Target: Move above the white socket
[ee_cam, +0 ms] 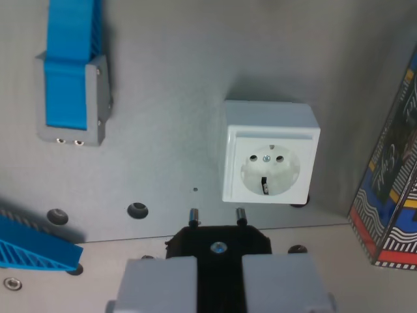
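Gripper (219, 280) fills the bottom edge of the wrist view, and its two grey fingers (159, 283) are closed on a black plug (218, 244). Two metal pins of the plug (240, 214) stick out forward, toward the grey plate (169, 130).

Just past the pins, a little to the wrist view's right, the white socket (270, 153) sits on the plate. Its round face with two holes and a centre screw is turned to the camera. The pins are near its lower edge but apart from it, and they are not lined up with the holes; the socket lies further up and to the right.

My judgement is that the move is only partly done. The arm must go further over the socket until the plug stands above the round face.

Risks I see: a patterned box (394, 189) stands close at the right of the socket, so too much shift to that side could hit it. If the arm goes low while it moves, the pins could scrape the socket frame.

Farther away, at upper left, a blue part in a grey holder (71, 91) is well apart, and another blue piece (32, 244) lies at the lower left.
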Tool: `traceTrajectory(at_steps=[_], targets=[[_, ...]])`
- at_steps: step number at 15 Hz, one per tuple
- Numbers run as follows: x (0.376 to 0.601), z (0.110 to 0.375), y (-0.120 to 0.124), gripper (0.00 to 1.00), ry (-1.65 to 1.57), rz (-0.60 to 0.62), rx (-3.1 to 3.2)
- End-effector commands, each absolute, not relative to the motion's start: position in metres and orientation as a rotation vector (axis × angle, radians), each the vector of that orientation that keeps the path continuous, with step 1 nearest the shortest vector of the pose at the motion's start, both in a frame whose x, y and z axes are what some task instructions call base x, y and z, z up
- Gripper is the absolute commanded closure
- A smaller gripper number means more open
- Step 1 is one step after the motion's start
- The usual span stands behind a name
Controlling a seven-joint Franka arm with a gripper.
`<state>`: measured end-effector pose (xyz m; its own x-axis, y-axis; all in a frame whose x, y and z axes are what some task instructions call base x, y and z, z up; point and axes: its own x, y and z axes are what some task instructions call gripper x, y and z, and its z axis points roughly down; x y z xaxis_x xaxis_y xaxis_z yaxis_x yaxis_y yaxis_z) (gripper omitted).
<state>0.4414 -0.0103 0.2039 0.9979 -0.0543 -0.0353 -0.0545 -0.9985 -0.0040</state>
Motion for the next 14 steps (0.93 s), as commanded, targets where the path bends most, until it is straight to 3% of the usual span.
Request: traceTrajectory(at_steps=[1,14], targets=[[0.431,0.188,-0.020,1.00,0.128,-0.128,-3.125],[0.408,0.124,-0.040,1.00,0.152,-0.101,-3.103]])
